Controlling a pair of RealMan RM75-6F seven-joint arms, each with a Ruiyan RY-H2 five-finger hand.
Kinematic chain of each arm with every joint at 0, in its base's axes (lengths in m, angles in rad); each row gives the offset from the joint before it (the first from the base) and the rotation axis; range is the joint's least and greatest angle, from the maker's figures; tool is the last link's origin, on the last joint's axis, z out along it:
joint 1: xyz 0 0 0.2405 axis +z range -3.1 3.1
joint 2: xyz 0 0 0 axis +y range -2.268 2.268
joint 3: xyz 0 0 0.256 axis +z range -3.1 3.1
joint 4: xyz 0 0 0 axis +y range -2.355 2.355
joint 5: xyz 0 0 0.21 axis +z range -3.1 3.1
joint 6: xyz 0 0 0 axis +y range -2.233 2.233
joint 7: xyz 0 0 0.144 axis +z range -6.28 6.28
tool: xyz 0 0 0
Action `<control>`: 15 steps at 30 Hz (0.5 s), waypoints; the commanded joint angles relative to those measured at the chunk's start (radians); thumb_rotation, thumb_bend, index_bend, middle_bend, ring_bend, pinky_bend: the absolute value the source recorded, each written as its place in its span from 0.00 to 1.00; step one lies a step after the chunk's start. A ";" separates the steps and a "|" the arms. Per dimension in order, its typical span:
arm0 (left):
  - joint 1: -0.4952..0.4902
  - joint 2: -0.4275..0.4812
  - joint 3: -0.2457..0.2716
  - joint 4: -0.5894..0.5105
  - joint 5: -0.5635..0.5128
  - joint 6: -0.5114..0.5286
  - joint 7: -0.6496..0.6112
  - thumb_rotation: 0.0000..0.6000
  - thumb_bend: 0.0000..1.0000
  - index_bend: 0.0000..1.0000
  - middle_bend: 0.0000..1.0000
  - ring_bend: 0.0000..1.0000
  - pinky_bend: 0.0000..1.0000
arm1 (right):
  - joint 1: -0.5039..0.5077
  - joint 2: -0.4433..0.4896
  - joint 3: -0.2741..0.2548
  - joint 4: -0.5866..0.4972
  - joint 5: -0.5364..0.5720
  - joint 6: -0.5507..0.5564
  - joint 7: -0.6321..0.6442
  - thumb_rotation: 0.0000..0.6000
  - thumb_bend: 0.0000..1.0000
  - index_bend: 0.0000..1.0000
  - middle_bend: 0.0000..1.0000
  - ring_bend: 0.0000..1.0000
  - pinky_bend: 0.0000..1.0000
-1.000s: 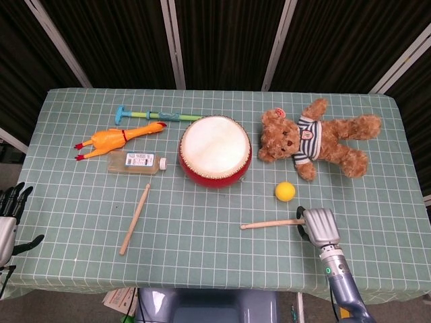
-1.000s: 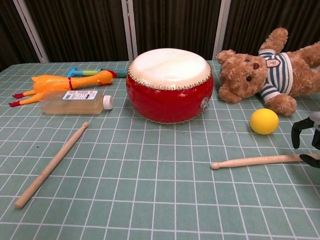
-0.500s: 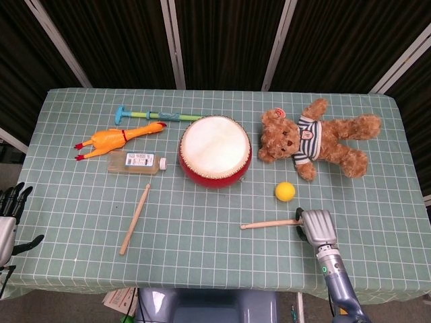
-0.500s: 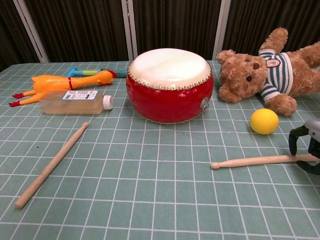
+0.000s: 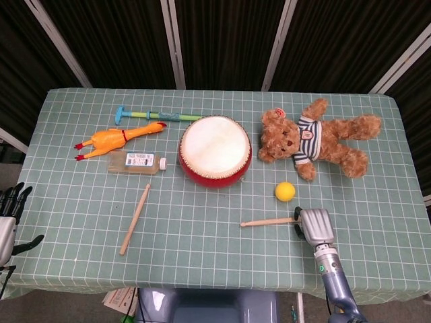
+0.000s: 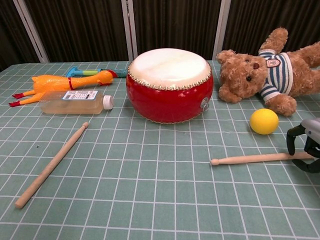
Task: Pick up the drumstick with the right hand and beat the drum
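Lying on the green checked tablecloth [image 5: 202, 262] at about 5 o'clock from the red drum [image 5: 215, 151], the drumstick [image 5: 268, 221] has its thick end under the right hand [image 5: 314, 225]. That hand's dark fingers [image 6: 291, 141] curl around the stick's end, though whether they actually clamp it I cannot tell. A yellow ball [image 5: 285, 191] sits at 11 o'clock from the hand. The left hand [image 5: 9, 215] hangs off the table's 9 o'clock edge, fingers spread, holding nothing.

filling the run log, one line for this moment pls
phase: grasping | right hand: fingers around drumstick butt, grip unclear | stick on table | drum: untouched | left hand: idle
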State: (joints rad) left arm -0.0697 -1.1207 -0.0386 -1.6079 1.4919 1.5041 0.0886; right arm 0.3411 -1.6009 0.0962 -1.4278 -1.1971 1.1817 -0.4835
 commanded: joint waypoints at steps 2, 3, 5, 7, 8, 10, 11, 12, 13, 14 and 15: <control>0.000 0.000 0.000 -0.001 -0.002 -0.001 0.001 1.00 0.00 0.00 0.00 0.00 0.03 | 0.001 -0.008 0.001 0.004 -0.006 0.010 0.000 1.00 0.42 0.34 1.00 1.00 0.94; 0.000 0.000 0.000 -0.002 -0.003 -0.002 0.002 1.00 0.00 0.00 0.00 0.00 0.03 | 0.001 -0.008 0.003 0.002 -0.008 0.013 0.000 1.00 0.42 0.34 1.00 1.00 0.94; 0.000 0.000 0.000 -0.002 -0.003 -0.002 0.002 1.00 0.00 0.00 0.00 0.00 0.03 | 0.002 -0.006 0.004 -0.003 -0.011 0.018 -0.001 1.00 0.42 0.33 1.00 1.00 0.94; 0.000 0.000 -0.001 -0.003 -0.004 -0.003 0.002 1.00 0.00 0.00 0.00 0.00 0.03 | 0.004 -0.005 0.006 -0.007 -0.014 0.022 -0.003 1.00 0.42 0.33 1.00 1.00 0.94; 0.000 0.000 -0.001 -0.003 -0.004 -0.003 0.002 1.00 0.00 0.00 0.00 0.00 0.03 | 0.004 -0.004 0.007 -0.011 -0.015 0.024 -0.004 1.00 0.42 0.32 1.00 1.00 0.94; 0.000 0.001 -0.001 -0.004 -0.005 -0.004 0.003 1.00 0.00 0.00 0.00 0.00 0.03 | 0.006 -0.002 0.009 -0.016 -0.016 0.026 -0.007 1.00 0.42 0.32 1.00 1.00 0.94; 0.000 0.001 -0.001 -0.004 -0.006 -0.004 0.003 1.00 0.00 0.00 0.00 0.00 0.03 | 0.007 -0.001 0.009 -0.019 -0.016 0.027 -0.010 1.00 0.42 0.31 1.00 1.00 0.94; 0.000 0.001 -0.001 -0.005 -0.006 -0.004 0.003 1.00 0.00 0.00 0.00 0.00 0.03 | 0.007 0.000 0.009 -0.022 -0.016 0.027 -0.012 1.00 0.42 0.31 1.00 1.00 0.94; 0.000 0.001 -0.001 -0.005 -0.006 -0.003 0.003 1.00 0.00 0.00 0.00 0.00 0.03 | 0.008 0.001 0.009 -0.025 -0.015 0.027 -0.015 1.00 0.42 0.31 1.00 1.00 0.94; 0.000 0.001 -0.001 -0.005 -0.006 -0.003 0.003 1.00 0.00 0.00 0.00 0.00 0.03 | 0.008 0.002 0.008 -0.027 -0.014 0.026 -0.018 1.00 0.42 0.31 1.00 1.00 0.94; 0.000 0.001 -0.001 -0.005 -0.006 -0.003 0.004 1.00 0.00 0.00 0.00 0.00 0.03 | 0.009 0.003 0.008 -0.029 -0.010 0.024 -0.022 1.00 0.42 0.31 1.00 1.00 0.94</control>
State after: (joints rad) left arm -0.0697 -1.1198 -0.0399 -1.6129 1.4854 1.5009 0.0923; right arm 0.3493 -1.5988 0.1044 -1.4548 -1.2091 1.2067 -0.5031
